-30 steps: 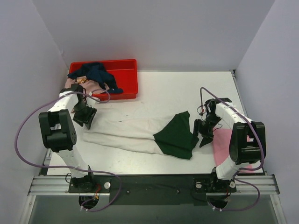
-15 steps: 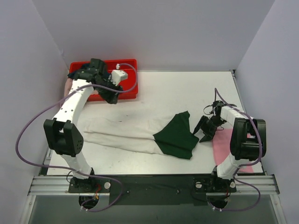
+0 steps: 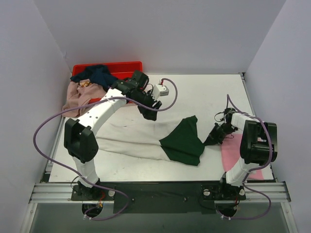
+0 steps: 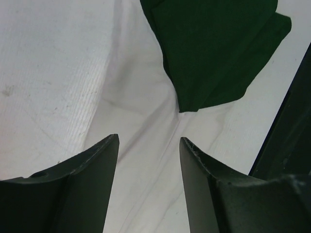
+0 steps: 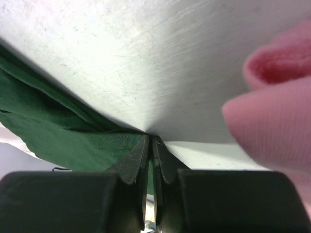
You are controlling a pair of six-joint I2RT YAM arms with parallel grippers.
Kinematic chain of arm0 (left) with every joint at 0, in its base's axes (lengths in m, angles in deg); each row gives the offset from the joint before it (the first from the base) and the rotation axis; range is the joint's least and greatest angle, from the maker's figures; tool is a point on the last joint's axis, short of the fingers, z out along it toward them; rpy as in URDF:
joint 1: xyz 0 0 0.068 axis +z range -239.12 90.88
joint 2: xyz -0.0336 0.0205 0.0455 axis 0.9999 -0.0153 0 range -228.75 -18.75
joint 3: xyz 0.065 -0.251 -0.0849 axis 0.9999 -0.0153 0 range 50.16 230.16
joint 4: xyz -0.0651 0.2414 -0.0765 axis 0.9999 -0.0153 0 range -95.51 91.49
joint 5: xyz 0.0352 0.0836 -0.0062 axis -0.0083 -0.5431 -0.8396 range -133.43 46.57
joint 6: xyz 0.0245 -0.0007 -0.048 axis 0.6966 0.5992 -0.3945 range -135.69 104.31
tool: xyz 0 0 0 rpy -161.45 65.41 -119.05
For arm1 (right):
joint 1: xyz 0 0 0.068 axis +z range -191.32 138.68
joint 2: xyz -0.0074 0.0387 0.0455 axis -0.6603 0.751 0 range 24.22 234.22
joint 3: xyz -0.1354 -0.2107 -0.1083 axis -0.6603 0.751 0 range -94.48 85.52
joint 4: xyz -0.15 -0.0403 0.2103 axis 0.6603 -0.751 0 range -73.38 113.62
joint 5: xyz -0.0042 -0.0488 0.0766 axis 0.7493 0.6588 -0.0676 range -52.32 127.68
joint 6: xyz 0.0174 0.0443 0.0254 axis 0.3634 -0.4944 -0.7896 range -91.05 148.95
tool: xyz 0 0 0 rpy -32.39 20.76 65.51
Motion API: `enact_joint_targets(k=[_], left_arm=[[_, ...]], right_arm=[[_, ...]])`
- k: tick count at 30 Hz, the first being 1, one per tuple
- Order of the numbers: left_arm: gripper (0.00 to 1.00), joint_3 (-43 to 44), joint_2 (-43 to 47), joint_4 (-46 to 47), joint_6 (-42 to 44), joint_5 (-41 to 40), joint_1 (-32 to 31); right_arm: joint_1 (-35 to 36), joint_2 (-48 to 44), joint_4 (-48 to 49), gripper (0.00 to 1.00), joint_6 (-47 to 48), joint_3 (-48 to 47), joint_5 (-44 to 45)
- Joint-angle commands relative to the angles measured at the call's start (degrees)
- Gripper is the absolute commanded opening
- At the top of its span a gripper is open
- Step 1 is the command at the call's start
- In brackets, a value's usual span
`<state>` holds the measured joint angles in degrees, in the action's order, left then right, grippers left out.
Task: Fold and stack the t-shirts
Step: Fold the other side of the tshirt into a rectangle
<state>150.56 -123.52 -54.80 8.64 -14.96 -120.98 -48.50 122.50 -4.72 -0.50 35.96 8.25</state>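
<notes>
Walls: plain pale grey panels; back wall (image 3: 160, 29), left wall (image 3: 24, 73) and right wall (image 3: 291, 63) close in three sides.
Table: white table (image 3: 194, 92), matt, faintly scratched, reaching the back wall.
Near edge: aluminium rail (image 3: 160, 191) across the front.
Light: bright, even, soft shadows.

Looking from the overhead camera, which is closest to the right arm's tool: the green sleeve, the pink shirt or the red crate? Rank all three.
1. The dark green sleeve: its edge lies right at the tips of the right tool, on the tool's left.
2. The pink t-shirt: close by on the tool's right, near that arm's base.
3. The red crate: far off at the table's back left.
</notes>
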Motion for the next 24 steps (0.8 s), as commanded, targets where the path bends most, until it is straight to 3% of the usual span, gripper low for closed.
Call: enact_joint_targets(k=[1, 9, 14, 19, 24], left_arm=[[0.63, -0.1, -1.1, 8.9, -5.9, 4.8, -1.8], [0.7, -3.1, -6.8, 23.6, -14.2, 3.1, -7.6], [0.6, -1.4, -12.7, 30.9, -22.8, -1.6, -10.9], [0.59, 3.6, -20.5, 30.5, -26.4, -5.6, -13.4], [0.59, 12.7, -27.0, 24.1, -22.9, -8.0, -15.2]], right_arm=[[0.1, -5.4, 1.0, 0.0, 1.9, 1.4, 1.1], [8.5, -15.9, -8.1, 0.0, 7.6, -1.2, 5.3], [10.1, -17.1, -8.7, 0.0, 6.0, 0.0, 6.3], [11.1, -18.6, -9.7, 0.0, 6.2, 0.0, 6.3], [11.1, -18.9, -9.8, 0.0, 7.3, 1.1, 7.2]])
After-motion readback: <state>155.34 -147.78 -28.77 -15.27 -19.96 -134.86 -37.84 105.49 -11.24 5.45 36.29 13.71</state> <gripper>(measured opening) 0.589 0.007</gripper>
